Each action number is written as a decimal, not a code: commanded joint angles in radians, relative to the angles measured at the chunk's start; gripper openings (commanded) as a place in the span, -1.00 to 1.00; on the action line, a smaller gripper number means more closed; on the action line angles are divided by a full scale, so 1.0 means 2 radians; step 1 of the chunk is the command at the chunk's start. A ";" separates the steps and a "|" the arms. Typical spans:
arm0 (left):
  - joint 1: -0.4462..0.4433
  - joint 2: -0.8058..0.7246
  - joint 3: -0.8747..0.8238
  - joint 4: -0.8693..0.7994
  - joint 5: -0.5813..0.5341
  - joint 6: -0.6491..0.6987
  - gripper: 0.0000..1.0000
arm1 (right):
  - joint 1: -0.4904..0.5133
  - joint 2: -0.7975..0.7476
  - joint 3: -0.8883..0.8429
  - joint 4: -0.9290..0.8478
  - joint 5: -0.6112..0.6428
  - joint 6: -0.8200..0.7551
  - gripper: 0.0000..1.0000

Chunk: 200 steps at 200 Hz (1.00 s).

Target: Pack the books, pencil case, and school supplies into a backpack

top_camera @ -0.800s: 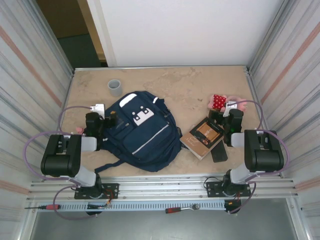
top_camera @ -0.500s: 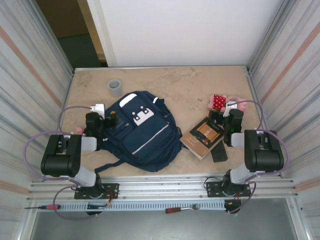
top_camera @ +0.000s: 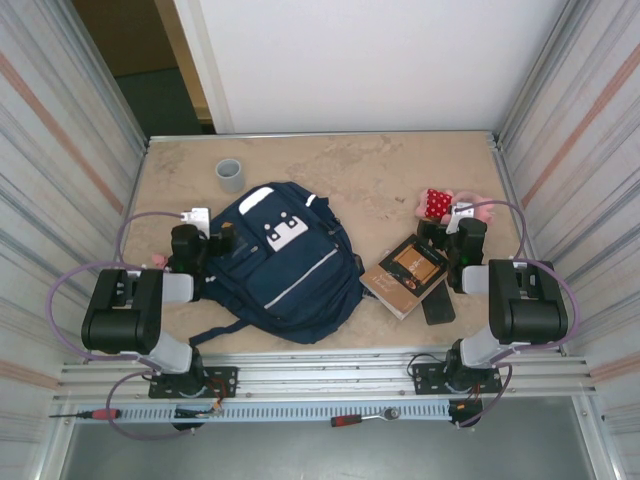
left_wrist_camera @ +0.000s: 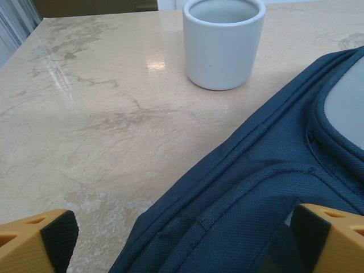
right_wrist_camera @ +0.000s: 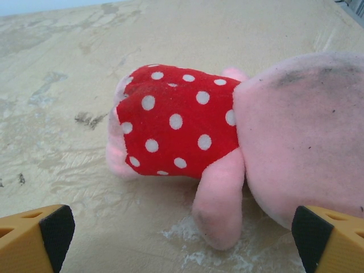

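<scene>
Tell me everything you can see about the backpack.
The backpack is navy woven fabric with white patches near its top, a thin pale stripe across the front pocket and dark straps trailing toward the near edge. It lies flat, front up, diagonally on the table, left of centre. The open left gripper straddles its left edge.

Backpack [top_camera: 285,262] left of book [top_camera: 404,274]; cup [top_camera: 230,174] behind backpack.

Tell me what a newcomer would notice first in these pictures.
The big navy backpack lies flat on the left half of the table. A pink plush toy with a red, white-dotted patch lies just in front of the open right gripper, at the table's far right. A brown book lies just right of the backpack.
</scene>
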 commanded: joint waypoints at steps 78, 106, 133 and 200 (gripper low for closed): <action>0.004 0.000 0.010 0.000 0.006 -0.003 0.97 | 0.000 0.001 0.000 0.007 0.005 0.006 0.98; 0.001 -0.006 0.005 0.011 -0.002 -0.003 0.97 | -0.002 -0.005 0.006 0.000 0.004 0.008 0.98; -0.033 -0.071 0.051 -0.127 -0.093 0.001 0.97 | -0.005 -0.082 0.073 -0.172 -0.034 -0.002 0.98; -0.095 -0.219 0.232 -0.592 0.002 -0.198 0.58 | 0.059 -0.092 0.402 -0.695 -0.080 0.117 0.98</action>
